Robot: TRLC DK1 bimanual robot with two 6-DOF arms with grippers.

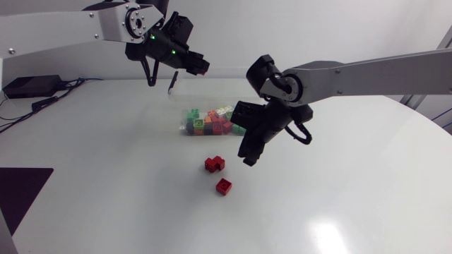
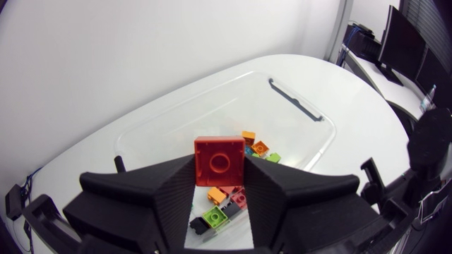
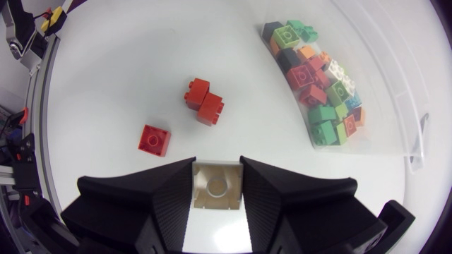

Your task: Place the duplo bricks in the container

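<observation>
Judging by the pile of bricks (image 1: 212, 121) already lying in the clear container (image 2: 296, 106), the job looks well over halfway done, mixed greens, reds, oranges and whites heaped at one end of it. My left tool (image 2: 219, 169) is clenched on a red brick (image 2: 219, 159), fingers pressing it from both sides, and it hangs high above the container's open mouth. It looks ready to drop in.

My right tool (image 3: 217, 169) grips a pale brick (image 3: 217, 187) the same way. It is poised over the white worktop (image 1: 106, 155) just beside the container, not yet above it.

Two items are left out on the worktop near that tool: a red pair (image 1: 215, 164) touching each other, and a single red brick (image 1: 224, 186) close by. So, as I read it, two bricks are in hand and these last reds need fetching.
</observation>
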